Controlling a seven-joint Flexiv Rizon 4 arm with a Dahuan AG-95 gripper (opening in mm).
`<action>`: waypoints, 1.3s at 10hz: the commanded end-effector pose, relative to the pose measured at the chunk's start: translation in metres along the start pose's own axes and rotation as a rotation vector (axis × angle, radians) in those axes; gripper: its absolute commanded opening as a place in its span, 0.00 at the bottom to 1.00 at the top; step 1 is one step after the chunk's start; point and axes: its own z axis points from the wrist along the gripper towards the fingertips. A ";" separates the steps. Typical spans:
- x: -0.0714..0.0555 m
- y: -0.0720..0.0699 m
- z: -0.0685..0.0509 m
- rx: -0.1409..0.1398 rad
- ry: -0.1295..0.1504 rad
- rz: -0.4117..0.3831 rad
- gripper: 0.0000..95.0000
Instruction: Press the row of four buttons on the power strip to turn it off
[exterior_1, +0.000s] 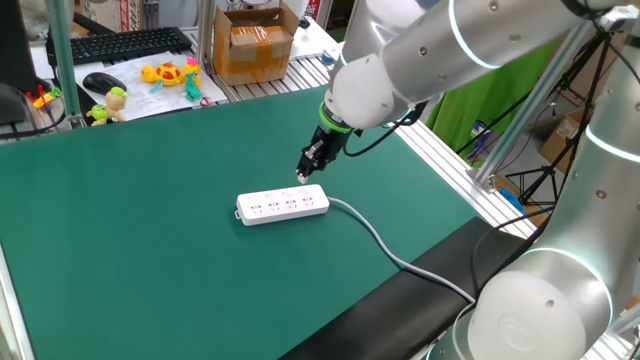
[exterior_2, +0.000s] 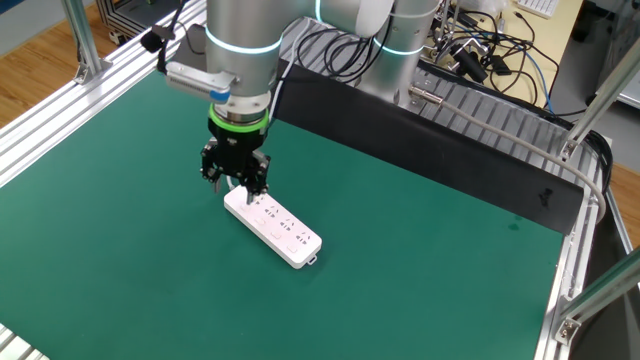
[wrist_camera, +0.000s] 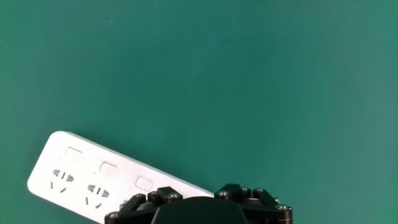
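Note:
The white power strip (exterior_1: 283, 204) lies on the green mat, with its pale grey cable (exterior_1: 380, 240) running off to the right. In the hand view the power strip (wrist_camera: 81, 177) fills the lower left. Three of the row of four buttons (wrist_camera: 109, 168) show along its upper edge, and the black gripper housing (wrist_camera: 199, 211) covers the rest. My gripper (exterior_1: 303, 177) hangs just above the strip's cable end, over the button edge. In the other fixed view my gripper (exterior_2: 243, 190) sits at the far end of the power strip (exterior_2: 280, 232). The fingertips themselves are visible.
Beyond the mat's far edge are a black keyboard (exterior_1: 120, 45), a mouse (exterior_1: 103, 82), small toys (exterior_1: 170, 75) and a cardboard box (exterior_1: 255, 45). Aluminium rails (exterior_1: 450, 160) border the mat on the right. The arm's base and cables (exterior_2: 470, 50) stand behind the table.

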 end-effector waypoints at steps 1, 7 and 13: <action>0.000 0.000 -0.001 0.003 -0.004 0.008 0.60; 0.000 -0.001 -0.002 -0.073 0.004 0.672 0.60; 0.011 0.012 0.001 -0.107 0.025 1.408 0.60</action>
